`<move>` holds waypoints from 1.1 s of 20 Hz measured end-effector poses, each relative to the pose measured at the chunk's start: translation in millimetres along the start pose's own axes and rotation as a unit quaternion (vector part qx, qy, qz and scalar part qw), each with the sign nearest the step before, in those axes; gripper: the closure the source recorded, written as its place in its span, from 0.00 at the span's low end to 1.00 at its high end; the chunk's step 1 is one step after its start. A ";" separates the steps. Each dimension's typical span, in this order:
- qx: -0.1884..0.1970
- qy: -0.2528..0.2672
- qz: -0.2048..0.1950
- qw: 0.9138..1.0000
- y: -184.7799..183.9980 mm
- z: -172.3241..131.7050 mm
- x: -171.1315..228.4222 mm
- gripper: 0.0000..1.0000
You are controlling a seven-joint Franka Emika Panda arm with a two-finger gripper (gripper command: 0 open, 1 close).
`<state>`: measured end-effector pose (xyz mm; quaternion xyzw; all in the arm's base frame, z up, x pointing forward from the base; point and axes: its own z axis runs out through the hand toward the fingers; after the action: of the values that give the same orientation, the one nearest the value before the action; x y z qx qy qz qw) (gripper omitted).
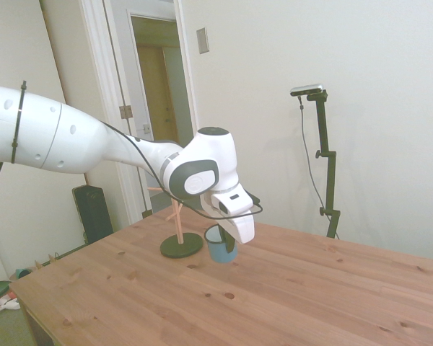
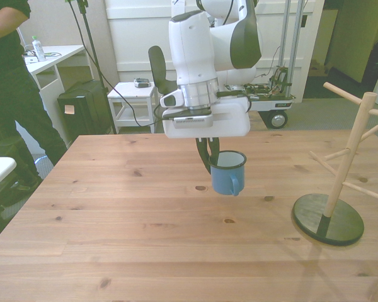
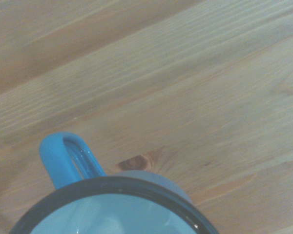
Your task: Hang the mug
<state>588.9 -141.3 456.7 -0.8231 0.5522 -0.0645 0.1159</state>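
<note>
- One small light-blue enamel mug (image 2: pixel 228 172) with a white inside, thin dark rim and side loop handle, hanging in the air above the wooden surface (image 2: pixel 145 207), not touching it.
- Gripping that mug by its rim: the white arm's pincer (image 2: pixel 209 153), dark fingers narrowed onto the rim wall on the side toward the front view's left.
- Hanging upright below the pincer, mouth up, loop handle facing the front camera and slightly toward the front view's right; showing in the wrist view as a bright blue loop beside the dark rim.
- Standing well apart from the mug, toward the front view's right: a pale wooden peg tree (image 2: pixel 348 165) on a round dark base, slim pegs angling upward from its post.
- Judging the step in hand as carrying the held mug across toward the tree; hanging not yet done.
- Turning on one relation: tree lying to the mug's side across the surface, so the handle needing to face a peg tip and sit above it before lowering on.
- Standing at the front view's left edge, off the surface: a person in dark clothes (image 2: pixel 12 94).
</note>
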 end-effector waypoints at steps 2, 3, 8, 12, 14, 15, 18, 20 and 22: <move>0.004 0.008 -0.009 1.000 -2.6 -11.1 -4.1 1.00; 0.006 0.010 -0.014 1.000 -4.7 -14.6 -7.5 1.00; 0.006 0.019 -0.046 0.999 -19.0 -23.0 -32.2 1.00; 0.008 0.030 -0.066 0.997 -29.8 -28.1 -49.9 1.00; 0.012 0.033 -0.075 0.997 -35.5 -33.5 -61.1 1.00; 0.014 0.035 -0.079 0.996 -38.3 -36.9 -66.9 1.00; 0.021 0.043 -0.090 0.995 -47.4 -49.3 -87.4 1.00; 0.026 0.048 -0.092 0.994 -50.1 -56.8 -93.9 1.00; 0.030 0.051 -0.090 0.994 -50.8 -63.4 -92.3 1.00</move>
<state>584.2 -45.1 533.2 -0.8612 0.4788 -0.1331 0.1065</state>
